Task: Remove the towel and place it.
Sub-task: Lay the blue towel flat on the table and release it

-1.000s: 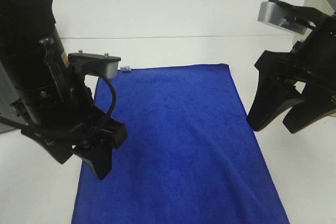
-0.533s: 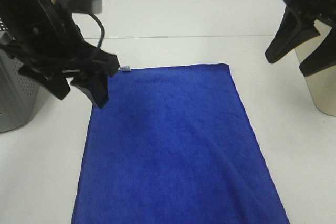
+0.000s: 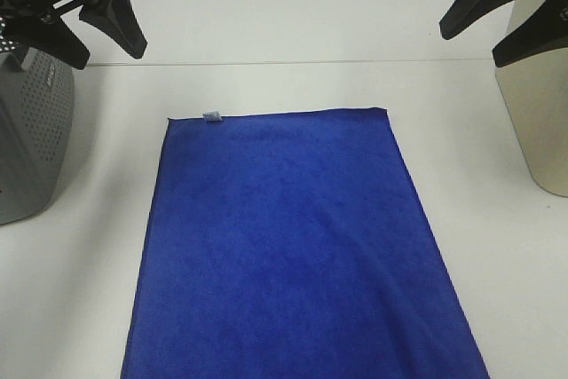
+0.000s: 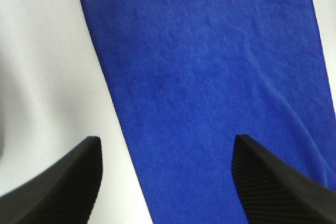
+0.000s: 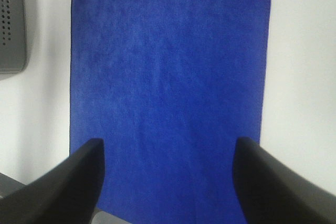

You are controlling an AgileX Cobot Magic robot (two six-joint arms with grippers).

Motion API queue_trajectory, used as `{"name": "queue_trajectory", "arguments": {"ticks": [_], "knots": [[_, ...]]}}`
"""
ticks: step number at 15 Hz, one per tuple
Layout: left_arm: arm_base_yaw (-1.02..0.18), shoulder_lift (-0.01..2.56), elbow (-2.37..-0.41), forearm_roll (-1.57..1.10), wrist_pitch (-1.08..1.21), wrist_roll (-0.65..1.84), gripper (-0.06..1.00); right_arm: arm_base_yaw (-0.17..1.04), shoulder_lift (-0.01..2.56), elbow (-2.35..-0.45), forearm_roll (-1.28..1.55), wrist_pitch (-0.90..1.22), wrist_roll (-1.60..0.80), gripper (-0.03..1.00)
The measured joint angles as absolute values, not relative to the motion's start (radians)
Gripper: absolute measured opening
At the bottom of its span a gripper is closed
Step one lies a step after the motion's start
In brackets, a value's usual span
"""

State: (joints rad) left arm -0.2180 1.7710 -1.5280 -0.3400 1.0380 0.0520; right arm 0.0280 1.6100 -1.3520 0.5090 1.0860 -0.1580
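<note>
Towel (image 3: 293, 246) corner tag (image 3: 211, 115), writing seemingly illegible

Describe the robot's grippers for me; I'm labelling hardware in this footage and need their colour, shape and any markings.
Both are plain matte black. The left gripper and the right gripper each have two broad wedge-shaped fingers that taper to blunt tips. The left wrist view shows fine ribbing on an inner finger face. No cables, labels or markings show on them.
</note>
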Motion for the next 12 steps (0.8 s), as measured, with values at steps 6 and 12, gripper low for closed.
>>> {"name": "queue_trajectory", "arguments": {"ticks": [6,12], "knots": [[-0.214,2.016,-1.697,-0.338,1.012,0.061,0.64,0.028,1.914,-1.695,0.529,1.201,-0.23,0.68],[-0.147,2.254,-1.939,-0.409,1.102,0.08,0.64,0.028,2.164,-1.855,0.528,1.207,-0.254,0.68]]}}
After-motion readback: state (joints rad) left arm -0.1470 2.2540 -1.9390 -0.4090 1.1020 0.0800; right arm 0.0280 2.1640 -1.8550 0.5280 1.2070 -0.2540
